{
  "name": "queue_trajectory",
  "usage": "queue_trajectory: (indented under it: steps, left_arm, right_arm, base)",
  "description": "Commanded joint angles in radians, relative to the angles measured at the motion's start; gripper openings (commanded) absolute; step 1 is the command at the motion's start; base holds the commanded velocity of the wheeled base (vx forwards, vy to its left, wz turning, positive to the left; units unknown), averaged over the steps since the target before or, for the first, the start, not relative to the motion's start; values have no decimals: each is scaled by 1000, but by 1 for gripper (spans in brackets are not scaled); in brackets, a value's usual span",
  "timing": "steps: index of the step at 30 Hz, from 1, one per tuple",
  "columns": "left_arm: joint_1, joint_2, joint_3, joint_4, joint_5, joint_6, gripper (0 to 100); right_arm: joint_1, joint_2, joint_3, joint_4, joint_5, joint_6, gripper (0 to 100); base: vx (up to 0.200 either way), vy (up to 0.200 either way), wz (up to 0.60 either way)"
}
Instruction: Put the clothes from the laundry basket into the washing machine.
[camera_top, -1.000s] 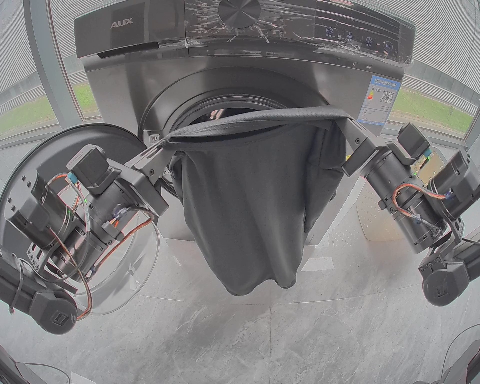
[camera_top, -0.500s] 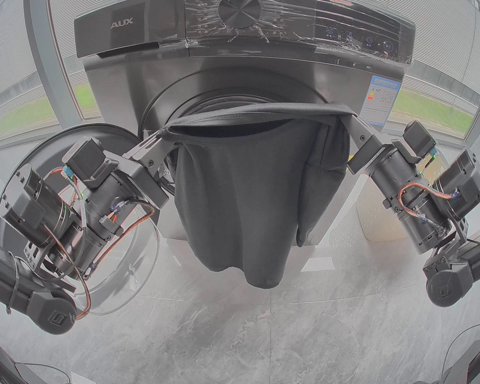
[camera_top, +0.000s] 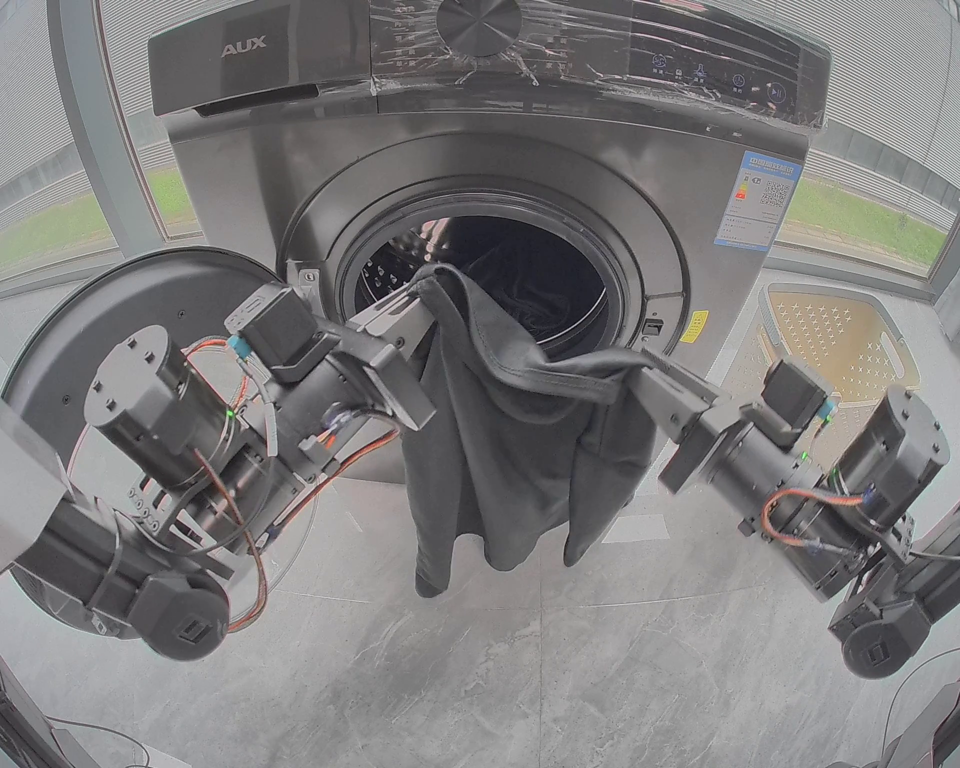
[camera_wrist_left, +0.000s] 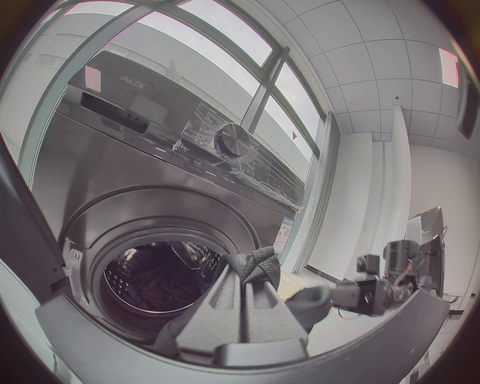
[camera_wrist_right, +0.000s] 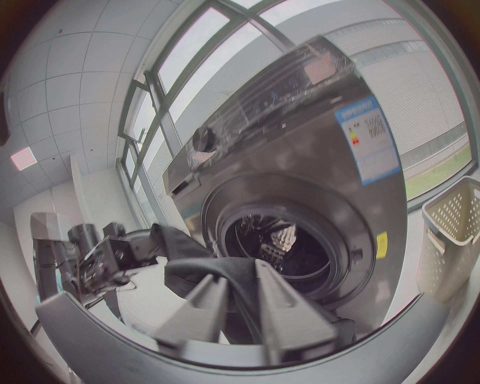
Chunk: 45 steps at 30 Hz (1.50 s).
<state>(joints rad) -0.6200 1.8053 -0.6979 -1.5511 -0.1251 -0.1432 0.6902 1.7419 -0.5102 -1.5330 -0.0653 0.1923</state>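
Centre left of the head view: left gripper (camera_top: 420, 297), pinched tight on one bunched edge of the dark grey garment (camera_top: 500, 450), right at the lower left rim of the drum opening (camera_top: 520, 265). In the left wrist view, fingers (camera_wrist_left: 220, 305) pressed side by side with barely a slit between, a wad of cloth bulging over the tips.

Centre right, a little lower: right gripper (camera_top: 645, 372), opening around the garment's other edge, in front of the opening's lower right rim. In the right wrist view, fingers a little apart — a thick fold of cloth filling the gap.

Between the two grippers: top edge of the garment sagging in a shallow curve across the lower half of the opening, higher at the left gripper. Rest of it hanging in folds down the front of the washing machine (camera_top: 480, 150), above the grey tiled floor (camera_top: 500, 680) — outside the drum. Inside the drum, dark cloth (camera_wrist_left: 150, 287), too dim to make out further.

Far left: round door (camera_top: 150, 290), swung wide open behind the left arm. Right edge of the head view: beige perforated laundry basket (camera_top: 840, 335) on the floor beside the machine.
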Motion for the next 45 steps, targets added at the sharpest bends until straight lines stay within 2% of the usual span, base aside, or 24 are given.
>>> queue_trajectory:
  steps: [1,5,8,11,18,27,29,31,32,38,43,45]
  left_arm:
    - [-1,97,-107,5,18,-3,0]
    - [-7,91,-120,8,18,-3,0]
    - [-10,81,-121,6,18,-3,0]
    - [-17,75,-123,3,18,-3,0]
    - [-35,60,-123,2,12,-1,0]
    - [-38,37,-121,8,7,-1,0]
    - [-38,34,-123,8,7,-1,0]
    - [-38,34,-123,8,7,-1,0]
    - [-44,32,-123,8,7,-1,0]
    - [-53,25,-120,6,7,1,0]
    - [-89,11,-112,6,9,1,0]
    - [-95,9,-109,6,9,-1,0]
  right_arm:
    - [37,84,118,5,10,-1,100]
    - [28,137,226,-9,39,4,100]
    - [9,160,234,-9,82,18,100]
    - [-34,197,211,-10,93,15,100]
    - [-67,300,110,-10,116,6,100]
    - [-54,432,4,-10,128,-5,100]
    - [-38,493,-68,-10,119,-14,100]
    - [-38,493,-68,-10,119,-14,100]
    - [-18,525,-133,-10,114,-30,100]
    - [-1,558,-252,-10,101,-34,100]
    - [-38,610,-381,1,98,-37,100]
    - [-46,625,-404,1,98,-37,100]
  base:
    - [0,0,0]
    - [0,0,0]
    - [0,0,0]
    - [0,0,0]
    - [0,0,0]
    - [0,0,0]
    - [0,0,0]
    - [0,0,0]
    - [0,0,0]
    - [0,0,0]
    - [0,0,0]
    - [0,0,0]
